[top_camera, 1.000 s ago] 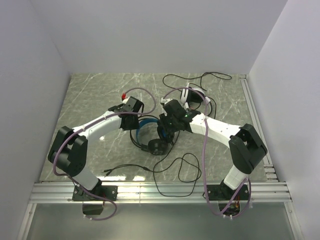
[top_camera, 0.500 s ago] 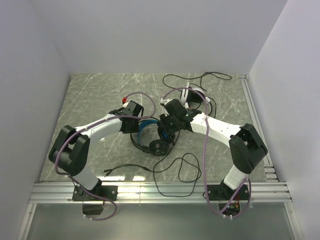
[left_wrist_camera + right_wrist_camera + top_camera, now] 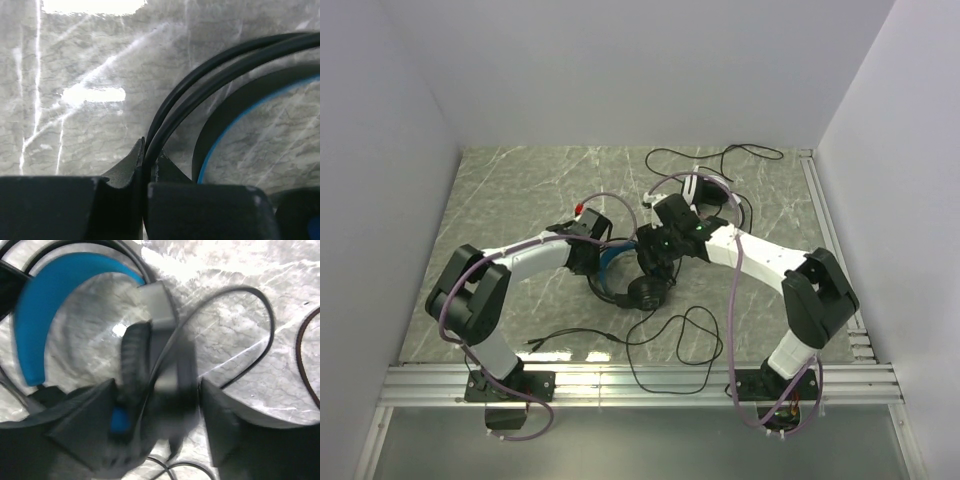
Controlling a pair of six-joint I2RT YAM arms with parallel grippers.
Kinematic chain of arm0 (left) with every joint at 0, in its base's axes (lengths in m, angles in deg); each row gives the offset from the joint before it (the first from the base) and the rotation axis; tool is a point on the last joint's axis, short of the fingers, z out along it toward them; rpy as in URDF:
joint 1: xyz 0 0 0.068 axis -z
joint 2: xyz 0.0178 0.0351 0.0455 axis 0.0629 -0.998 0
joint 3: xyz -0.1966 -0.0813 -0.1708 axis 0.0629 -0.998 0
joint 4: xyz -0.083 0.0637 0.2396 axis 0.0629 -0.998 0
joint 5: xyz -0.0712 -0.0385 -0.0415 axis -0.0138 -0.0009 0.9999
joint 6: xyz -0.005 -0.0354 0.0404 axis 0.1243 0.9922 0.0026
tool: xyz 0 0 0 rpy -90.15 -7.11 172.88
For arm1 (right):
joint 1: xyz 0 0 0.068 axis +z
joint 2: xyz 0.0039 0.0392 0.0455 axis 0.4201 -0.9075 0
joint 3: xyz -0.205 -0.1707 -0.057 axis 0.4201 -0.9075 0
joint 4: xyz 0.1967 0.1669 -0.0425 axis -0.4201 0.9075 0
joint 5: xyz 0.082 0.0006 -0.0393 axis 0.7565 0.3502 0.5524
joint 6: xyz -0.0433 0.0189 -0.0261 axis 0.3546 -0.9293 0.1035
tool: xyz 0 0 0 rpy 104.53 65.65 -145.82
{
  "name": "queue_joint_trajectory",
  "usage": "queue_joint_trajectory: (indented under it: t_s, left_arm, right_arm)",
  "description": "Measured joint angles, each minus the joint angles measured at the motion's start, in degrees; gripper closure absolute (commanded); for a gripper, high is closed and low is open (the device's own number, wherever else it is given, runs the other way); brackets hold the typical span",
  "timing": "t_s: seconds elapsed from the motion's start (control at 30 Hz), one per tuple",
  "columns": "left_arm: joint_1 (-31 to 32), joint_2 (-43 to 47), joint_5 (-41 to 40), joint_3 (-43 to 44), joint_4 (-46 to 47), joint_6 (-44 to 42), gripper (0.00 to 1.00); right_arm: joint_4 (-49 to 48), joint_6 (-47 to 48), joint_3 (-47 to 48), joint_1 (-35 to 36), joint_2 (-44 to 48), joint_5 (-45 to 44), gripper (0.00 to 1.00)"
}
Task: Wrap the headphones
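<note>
While left jaws clamp the doubled headband frame and right jaws gape around the ear cup (blurred), a pull may drag the headset.

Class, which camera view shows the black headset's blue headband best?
Right wrist view: the blue padded headband shows as a broad, near arc. The top view gives only a small blue sliver; the left wrist view, just its thin blue edge beside thin black headband rods.

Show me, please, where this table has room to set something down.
Bare: the table's far-left corner, beyond the left arm. Crowded: the centre around the black headset, the far right by the white headset, and the near edge with cable loops.
</note>
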Motion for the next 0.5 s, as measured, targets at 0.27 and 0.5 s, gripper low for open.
queue_joint_trajectory:
  t_s: [0.27,0.5]
  left_arm:
    - [-0.13,4.42,-1.64,-0.61,-1.66,1.40,1.00]
    - [-0.70,13.79,-2.05,-0.57,-3.78,2.27,1.00]
  right_arm:
    - [-5.33,-2.34,-7.30,-5.84,14.51,6.29,0.20]
    - [-11.93,-5.31,-15.28,-14.23,27.96,8.02,0.22]
